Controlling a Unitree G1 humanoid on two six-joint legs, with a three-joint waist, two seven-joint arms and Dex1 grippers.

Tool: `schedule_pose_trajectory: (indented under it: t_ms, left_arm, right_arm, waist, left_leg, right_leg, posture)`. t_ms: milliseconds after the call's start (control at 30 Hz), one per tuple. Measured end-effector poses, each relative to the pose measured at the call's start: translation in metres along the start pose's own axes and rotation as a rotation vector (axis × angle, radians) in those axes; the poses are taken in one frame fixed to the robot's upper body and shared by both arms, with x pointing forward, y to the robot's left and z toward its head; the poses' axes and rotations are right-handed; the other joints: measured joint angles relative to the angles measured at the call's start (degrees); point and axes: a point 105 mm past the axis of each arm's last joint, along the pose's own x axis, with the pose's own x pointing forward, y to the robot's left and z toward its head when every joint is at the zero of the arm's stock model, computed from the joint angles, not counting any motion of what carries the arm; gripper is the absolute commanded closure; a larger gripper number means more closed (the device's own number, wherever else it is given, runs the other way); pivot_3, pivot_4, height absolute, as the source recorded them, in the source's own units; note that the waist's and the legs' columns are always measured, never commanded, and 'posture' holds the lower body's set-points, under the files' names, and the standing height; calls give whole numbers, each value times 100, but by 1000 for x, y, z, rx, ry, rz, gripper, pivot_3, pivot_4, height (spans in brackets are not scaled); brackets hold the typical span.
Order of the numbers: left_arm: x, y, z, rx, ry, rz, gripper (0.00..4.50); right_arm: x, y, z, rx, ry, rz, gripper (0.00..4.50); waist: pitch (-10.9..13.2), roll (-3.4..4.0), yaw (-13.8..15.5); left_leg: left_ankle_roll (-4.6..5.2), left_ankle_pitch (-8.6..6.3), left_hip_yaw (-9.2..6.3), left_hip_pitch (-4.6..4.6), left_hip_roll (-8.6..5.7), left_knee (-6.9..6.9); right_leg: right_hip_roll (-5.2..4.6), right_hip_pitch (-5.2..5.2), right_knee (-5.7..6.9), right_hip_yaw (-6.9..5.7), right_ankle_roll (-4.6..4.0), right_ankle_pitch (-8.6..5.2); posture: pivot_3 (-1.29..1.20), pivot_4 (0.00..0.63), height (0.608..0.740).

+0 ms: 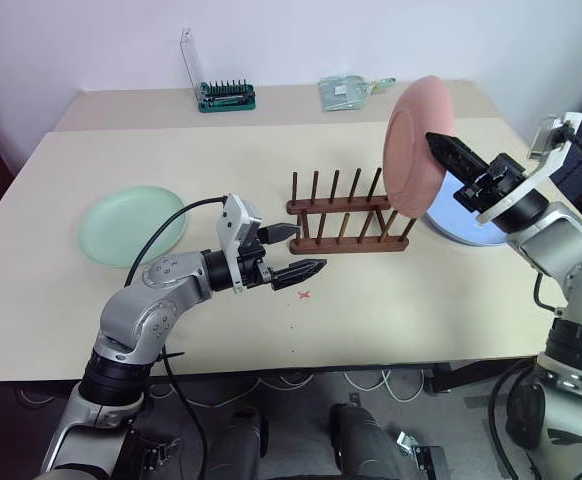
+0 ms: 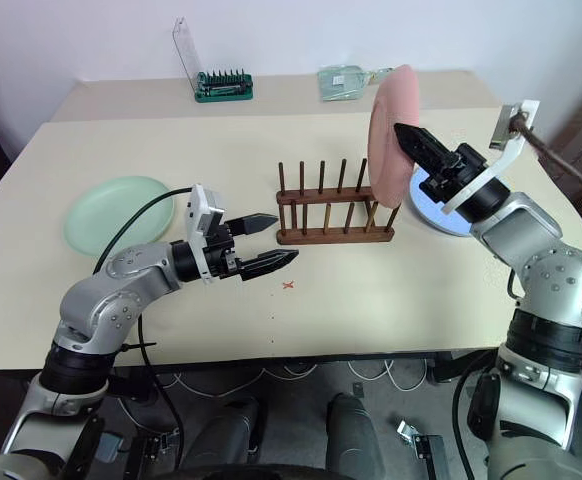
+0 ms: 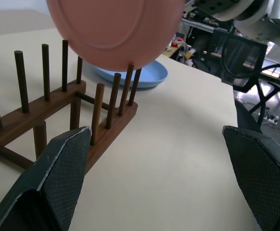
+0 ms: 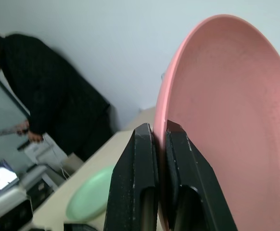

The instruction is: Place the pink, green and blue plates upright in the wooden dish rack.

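1. The right end effector (image 1: 441, 146) is clamped on the rim of the pink plate (image 1: 411, 140), its two fingers (image 4: 145, 159) pinching the edge from either side.
2. The pink plate is held on edge in the air, above the right end of the rack (image 1: 346, 215), its lower edge close over the last pegs.
3. The left end effector (image 2: 266, 240) is wide open and holds nothing; it hangs well above the worktop (image 1: 391, 300), near the rack's left end, pointing along it.
4. The rack stands mid-worktop with no plate between its pegs.
5. The blue plate (image 1: 456, 225) lies flat just right of the rack, partly hidden behind the right arm.
6. The green plate (image 1: 131, 225) lies flat well to the left.
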Motion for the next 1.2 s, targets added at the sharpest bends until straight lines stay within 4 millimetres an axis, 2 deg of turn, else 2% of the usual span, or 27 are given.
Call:
schedule_pose_trajectory:
  t_ms: [267, 300, 367, 400, 533, 633, 733, 833, 933, 1000, 1033, 1100, 1133, 1200]
  left_arm:
    - [0, 0, 0, 1, -1, 2, 23]
    - [1, 0, 0, 0, -1, 3, 0]
    - [1, 0, 0, -1, -2, 4, 0]
    - [1, 0, 0, -1, -1, 4, 0]
    - [1, 0, -1, -3, -1, 6, 0]
    - [0, 2, -2, -1, -3, 23, 0]
    - [0, 11, 1, -17, -39, 80, 0]
    - [-8, 33, 13, -34, -108, 198, 0]
    - [-15, 53, 27, -43, -172, 310, 0]
    - [-31, 87, 37, -57, -226, 501, 0]
    - [-52, 115, 44, -57, -248, 677, 0]
    - [-97, 151, 56, -43, -279, 960, 0]
    - [-125, 166, 60, -34, -284, 1119, 0]
    - [-169, 182, 60, -28, -273, 1361, 0]
  right_arm:
    - [2, -18, -9, 44, 37, -74, 4500]
    - [1, -20, -10, 49, 37, -81, 3782]
    - [1, -24, -10, 59, 37, -97, 3038]
    - [1, -24, -11, 60, 38, -99, 2443]
    - [1, -26, -9, 42, 28, -111, 572]
    - [-1, -32, 4, -55, -34, -164, 572]
    - [-6, -37, 25, -224, -77, -233, 572]
    - [-10, -33, 46, -414, -103, -272, 572]
    - [-9, -28, 54, -552, -93, -279, 572]
    - [0, -14, 47, -751, 18, -226, 572]
    - [9, 5, 37, -895, 95, -139, 572]
    - [20, 33, 16, -1056, 180, 21, 572]
    - [26, 43, 4, -1117, 219, 92, 572]
    - [34, 50, -14, -1193, 276, 159, 572]
  waist:
    - [0, 0, -2]
    - [0, 0, 0]
    - [0, 0, 2]
    - [0, 0, 2]
    - [0, 0, -2]
    - [0, 0, 1]
    - [1, 2, 7]
    - [1, 2, 8]
    - [0, 2, -9]
    - [3, 9, -19]
    - [4, 10, -47]
    - [2, 7, -120]
    - [3, 7, -144]
    - [3, 6, -152]
  left_leg:
    - [0, 0, 0, 0, 0, 0]
    - [0, 0, 0, 0, -1, 0]
    - [0, 0, 1, 0, -1, 1]
    - [0, 0, 1, -1, -1, 1]
    - [0, 0, 1, -1, -1, 1]
    - [0, 0, 1, -1, -1, 1]
    - [0, 0, 2, -1, -2, 1]
    - [0, 0, 2, -1, -2, 2]
    - [0, 0, 3, 0, -1, 2]
    - [0, 0, 4, 0, 0, 2]
    - [-1, 0, 7, -1, 3, -1]
    - [-1, 0, 5, -1, 8, -2]
    - [-1, 0, 6, -1, 7, -2]
    - [-2, 1, 8, -4, -3, 1]
  right_leg:
    - [0, 0, 0, 0, 0, 0]
    - [0, 0, 0, 0, 0, 0]
    - [-1, 0, 0, 0, 0, 0]
    - [-1, 0, 0, 0, 0, 0]
    - [-1, 0, 0, 0, 0, 0]
    - [-1, 0, 0, 0, 1, 0]
    - [-1, -1, 0, 0, 1, 0]
    - [-1, -1, -1, 0, 1, 0]
    - [-1, -1, 0, 0, 1, 0]
    - [0, -9, 4, 0, 2, 0]
    - [3, -17, 7, 1, 3, 0]
    - [8, -19, 10, 0, 4, 0]
    - [6, -19, 7, 0, 5, 0]
    - [-4, -17, 4, 2, 6, 1]
  posture:
    - [0, 150, 740]
    - [0, 150, 740]
    - [0, 150, 740]
    - [0, 150, 740]
    - [0, 150, 740]
    - [0, 150, 740]
    - [0, 150, 740]
    - [0, 150, 740]
    - [0, 150, 740]
    - [0, 150, 740]
    - [0, 150, 740]
    - [0, 150, 740]
    - [0, 150, 740]
    - [0, 150, 740]
